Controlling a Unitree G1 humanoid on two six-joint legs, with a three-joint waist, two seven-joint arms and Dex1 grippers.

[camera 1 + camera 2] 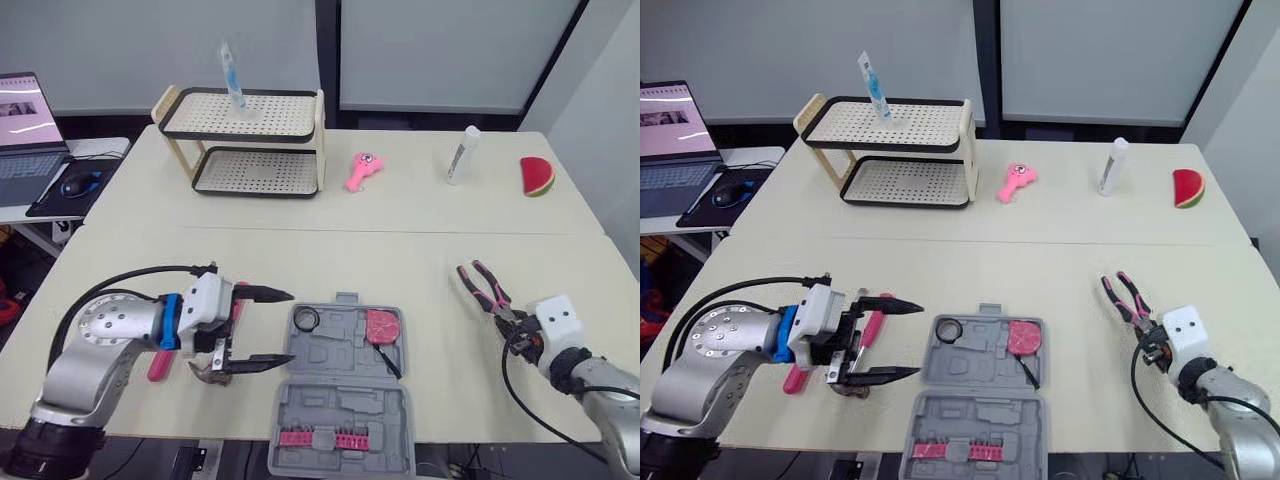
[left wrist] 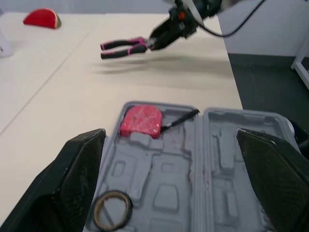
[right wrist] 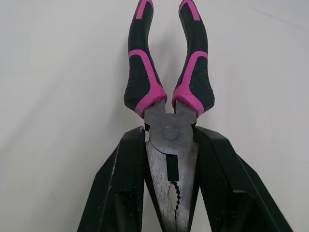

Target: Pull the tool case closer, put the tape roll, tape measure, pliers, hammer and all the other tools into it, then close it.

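You're in office-type lab: laptop (image 1: 25,140), mouse (image 1: 78,184) on side desk (image 1: 100,150) past worktop (image 1: 400,230) left edge; grey partition panels (image 1: 150,50) behind.

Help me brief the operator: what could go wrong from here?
The right hand grips the pliers by their metal head, handles sticking out; they could slip or swing. The open left hand hangs over the hammer beside the tool case, which lies at the front edge of the table; a bump could shove it off.
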